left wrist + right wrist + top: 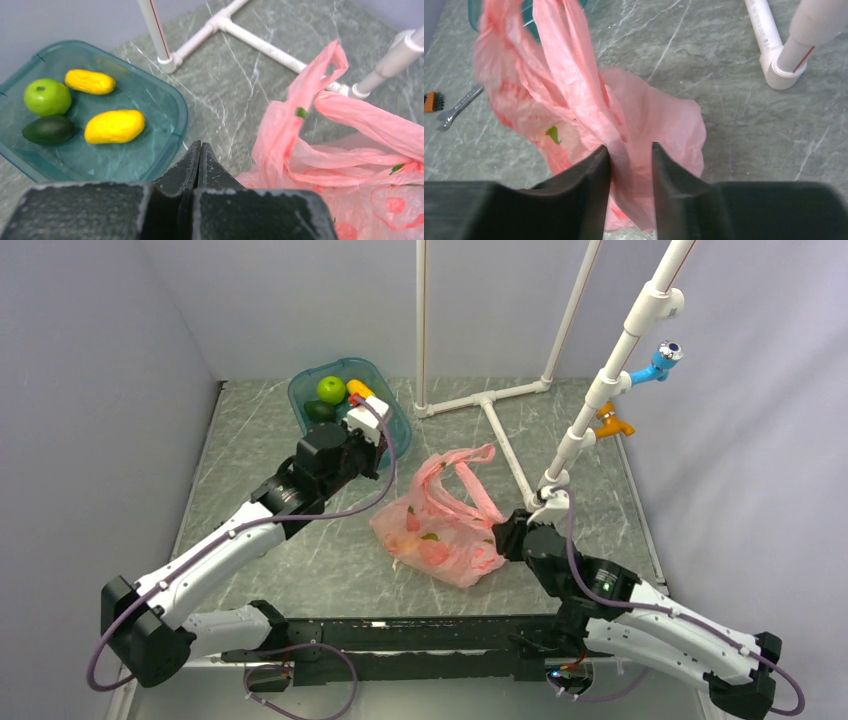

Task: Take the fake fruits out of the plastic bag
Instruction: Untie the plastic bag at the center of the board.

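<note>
The pink plastic bag [445,525] lies crumpled mid-table, handles up. Reddish shapes [432,552] show through it; I cannot tell fruit from print. Two yellow fake fruits, an oblong mango-like one [114,126] and a smaller one [90,81], lie in the teal tray [172,107]. My left gripper [200,146] is shut and empty, above the table by the tray's near right rim [375,435]. My right gripper [631,150] is at the bag's right edge [505,535], jaws apart, with a fold of the bag [589,95] hanging between its fingers.
A green apple [47,96] and a dark avocado [48,130] share the tray. A white pipe frame [500,435] stands behind and right of the bag, with blue [660,362] and orange [612,423] fittings. A wrench [456,105] and a small orange tool [433,101] lie left of the bag.
</note>
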Motion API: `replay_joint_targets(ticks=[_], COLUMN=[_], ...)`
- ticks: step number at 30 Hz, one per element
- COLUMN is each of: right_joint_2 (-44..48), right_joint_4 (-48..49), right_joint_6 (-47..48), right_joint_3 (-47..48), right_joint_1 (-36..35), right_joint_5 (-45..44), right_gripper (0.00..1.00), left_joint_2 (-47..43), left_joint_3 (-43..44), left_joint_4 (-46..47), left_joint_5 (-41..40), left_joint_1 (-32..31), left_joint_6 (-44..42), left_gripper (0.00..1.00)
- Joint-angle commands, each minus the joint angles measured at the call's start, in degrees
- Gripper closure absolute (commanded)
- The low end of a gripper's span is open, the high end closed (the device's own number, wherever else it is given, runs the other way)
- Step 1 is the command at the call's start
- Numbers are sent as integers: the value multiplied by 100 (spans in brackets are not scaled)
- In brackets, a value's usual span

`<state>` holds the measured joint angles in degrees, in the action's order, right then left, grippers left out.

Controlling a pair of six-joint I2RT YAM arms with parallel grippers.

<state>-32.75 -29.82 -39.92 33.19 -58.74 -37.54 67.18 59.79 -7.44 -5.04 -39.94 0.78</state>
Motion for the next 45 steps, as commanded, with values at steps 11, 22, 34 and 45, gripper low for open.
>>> replay_joint_targets(ticks=[11, 22, 34, 45], right_joint_2=[459, -1018, -2378, -2832], right_joint_4=[223, 348, 1167, 1427], right_joint_6=[1014, 1930, 1857, 2454], right_joint_3=[163, 1426, 1767, 3391], right_joint_1=[-8, 14, 1489, 2018], right_joint_5=[386, -436, 570, 823], right_gripper=[40, 4, 27, 97], left_joint_2=[1086, 2320, 1674, 145], left_joint_3=[783, 1455, 914, 924], left_joint_4=[-30, -685, -95, -674], left_joint_5=[2065, 2498, 2314, 446], left_joint_1=[78, 78, 78, 305], left_joint_6=[410, 540, 598, 1055], left_gripper=[48, 26, 72, 100])
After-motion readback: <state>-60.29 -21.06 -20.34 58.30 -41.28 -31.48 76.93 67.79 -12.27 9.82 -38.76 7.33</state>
